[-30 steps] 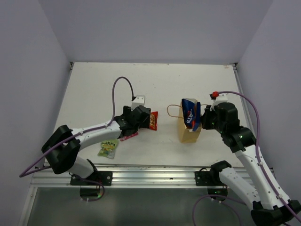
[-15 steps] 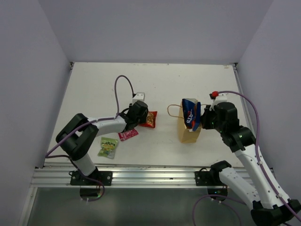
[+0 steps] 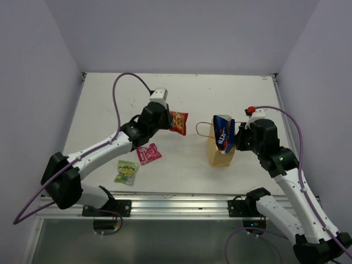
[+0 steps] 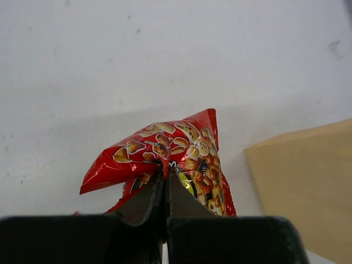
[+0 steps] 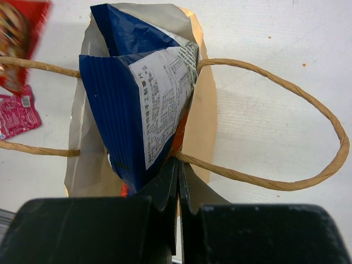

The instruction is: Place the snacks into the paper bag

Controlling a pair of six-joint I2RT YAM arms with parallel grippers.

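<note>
The paper bag [image 3: 219, 158] stands upright right of the table's middle, mouth up, one loop handle drooping to its left. It is thin and light and would likely tip at a nudge. The right gripper [image 5: 177, 169] is closed tight on its rim by a handle root (whether foil is pinched too, I cannot tell).

The blue crisp bag [image 3: 223, 132] stands on end inside, long axis roughly vertical, its upper half sticking out of the mouth.

The red packet [image 4: 179, 151] hangs off the table just left of the bag, held in the closed left gripper [image 4: 166, 175] and crumpling round the pinch. It looks light, puffy and slippery, so a seam edge seems the safest hold.

The pink packet [image 3: 148, 154] and green packet [image 3: 126, 171] lie flat near the left arm, well apart from the bag. Their crimped ends would probably suit a pinch best.
</note>
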